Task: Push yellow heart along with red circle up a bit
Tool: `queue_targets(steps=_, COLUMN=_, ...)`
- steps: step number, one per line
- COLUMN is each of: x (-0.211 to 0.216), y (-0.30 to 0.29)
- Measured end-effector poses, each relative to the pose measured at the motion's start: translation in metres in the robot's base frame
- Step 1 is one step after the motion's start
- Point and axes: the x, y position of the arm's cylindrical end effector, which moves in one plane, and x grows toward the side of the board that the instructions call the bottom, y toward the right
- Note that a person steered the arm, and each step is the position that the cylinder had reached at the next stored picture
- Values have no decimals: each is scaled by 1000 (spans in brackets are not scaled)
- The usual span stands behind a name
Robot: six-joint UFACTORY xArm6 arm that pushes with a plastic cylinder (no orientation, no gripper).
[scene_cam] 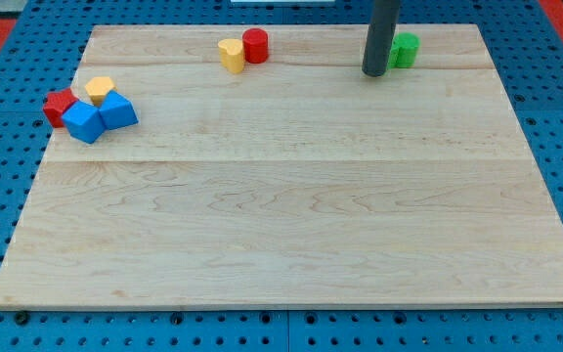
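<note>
A yellow heart block [231, 55] and a red circle block [255, 46] sit touching each other near the top edge of the wooden board [291, 196], left of centre. The red circle is to the right of the heart and slightly higher. My tip [373, 72] rests on the board well to the right of the pair, with a wide gap between them. A green block [405, 50] stands just right of my tip, partly hidden by the rod.
A cluster at the board's left edge holds a red block [59, 106], a yellow block [100, 90] and two blue blocks [83, 122] [117, 110]. A blue pegboard surface [8, 196] surrounds the board.
</note>
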Motion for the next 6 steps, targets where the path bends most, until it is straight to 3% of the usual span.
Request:
queue_targets(steps=1, x=0, y=-21)
queue_targets(steps=2, x=0, y=-99)
queue_targets(steps=3, x=1, y=-123)
queue_targets(steps=4, x=6, y=-193)
queue_targets(steps=6, x=-20, y=-210)
